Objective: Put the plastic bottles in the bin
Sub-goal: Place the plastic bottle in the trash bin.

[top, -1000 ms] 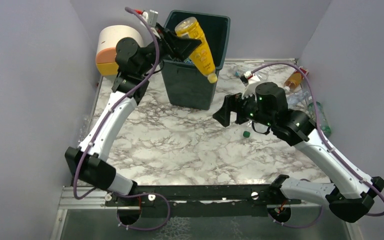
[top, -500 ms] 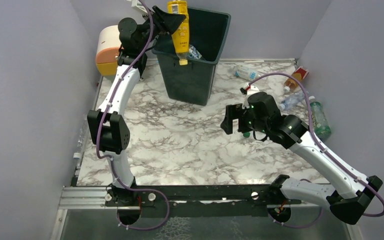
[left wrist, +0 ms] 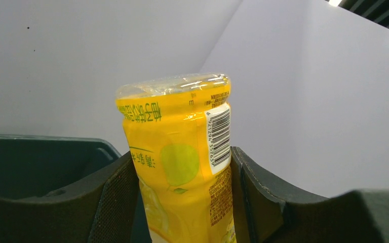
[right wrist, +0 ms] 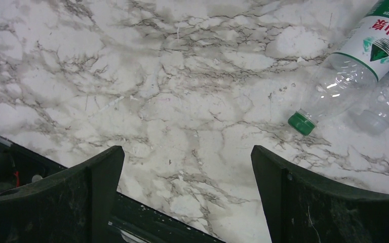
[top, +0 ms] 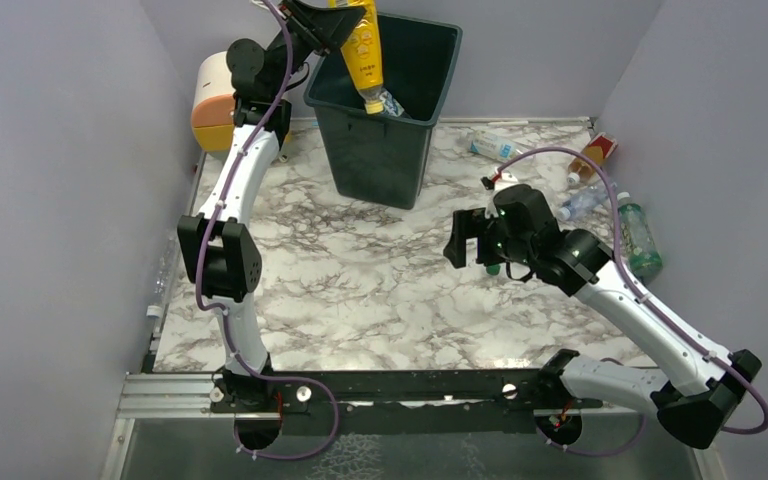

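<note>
Yellow bottle [left wrist: 182, 172] in left jaws, above bin [top: 380, 160]

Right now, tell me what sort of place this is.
Probably a robot test cell: plain panel walls box in a marble-patterned table, the left arm and right arm are bolted to a rail at its near edge, and a dark green bin stands near scattered plastic bottles.

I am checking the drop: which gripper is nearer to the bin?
Left. The left gripper holds a yellow bottle, neck down, just above the bin opening. The right gripper is open over the table, off to the bin's right.
</note>
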You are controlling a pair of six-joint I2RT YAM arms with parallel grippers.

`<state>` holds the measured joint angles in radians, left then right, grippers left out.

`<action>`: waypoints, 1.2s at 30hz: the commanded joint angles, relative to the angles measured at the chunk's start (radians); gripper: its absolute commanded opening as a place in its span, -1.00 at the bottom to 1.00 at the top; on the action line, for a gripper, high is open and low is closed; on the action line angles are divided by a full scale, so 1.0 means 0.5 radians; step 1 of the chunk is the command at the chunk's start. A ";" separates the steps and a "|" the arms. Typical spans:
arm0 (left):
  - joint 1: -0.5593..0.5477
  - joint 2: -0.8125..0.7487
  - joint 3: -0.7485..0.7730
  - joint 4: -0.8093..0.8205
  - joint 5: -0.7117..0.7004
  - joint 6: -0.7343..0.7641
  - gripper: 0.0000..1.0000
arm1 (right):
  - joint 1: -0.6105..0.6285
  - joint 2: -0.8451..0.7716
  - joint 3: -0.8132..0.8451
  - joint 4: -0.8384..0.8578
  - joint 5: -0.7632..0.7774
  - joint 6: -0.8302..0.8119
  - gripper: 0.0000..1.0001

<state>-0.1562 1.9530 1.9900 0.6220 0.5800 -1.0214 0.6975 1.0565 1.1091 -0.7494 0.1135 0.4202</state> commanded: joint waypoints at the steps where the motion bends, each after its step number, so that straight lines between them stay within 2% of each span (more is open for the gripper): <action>1: 0.015 0.056 0.052 0.139 -0.081 0.018 0.20 | -0.075 0.081 -0.055 0.035 0.126 0.048 0.99; 3: 0.015 0.089 0.011 0.128 -0.098 0.069 0.23 | -0.193 0.134 -0.110 0.067 0.119 0.057 0.99; 6: 0.013 0.142 -0.062 0.124 -0.057 0.117 0.25 | -0.486 0.189 -0.279 0.234 -0.048 0.056 0.99; 9: 0.012 0.164 -0.151 0.086 -0.017 0.228 0.37 | -0.702 0.265 -0.437 0.410 -0.143 0.066 0.99; 16: 0.012 0.156 -0.159 -0.270 0.045 0.595 0.75 | -0.826 0.576 -0.423 0.639 -0.125 0.088 0.99; 18: 0.012 0.128 -0.160 -0.326 0.063 0.663 0.97 | -0.849 0.680 -0.364 0.664 -0.117 0.092 0.99; 19: 0.009 0.105 -0.156 -0.370 0.067 0.710 0.98 | -0.858 0.731 -0.342 0.679 -0.117 0.095 0.99; 25: 0.013 0.099 0.015 -0.745 0.024 0.993 0.98 | -0.894 0.876 -0.290 0.708 -0.104 0.102 1.00; 29: 0.049 0.095 0.023 -0.745 0.017 0.967 0.98 | -0.901 0.881 -0.308 0.722 -0.110 0.102 1.00; 32: 0.073 0.142 0.154 -0.788 0.003 0.920 0.98 | -0.901 0.888 -0.316 0.726 -0.120 0.096 1.00; 33: 0.078 0.188 0.241 -0.835 0.001 0.908 0.96 | -0.901 0.894 -0.316 0.728 -0.128 0.096 1.00; 36: 0.079 0.358 0.587 -0.963 0.059 0.847 0.63 | -0.903 0.892 -0.326 0.726 -0.153 0.092 0.99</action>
<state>-0.1287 2.0487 2.1044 0.2314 0.5686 -0.6010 0.2531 1.4906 0.9375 -0.4114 0.0593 0.4564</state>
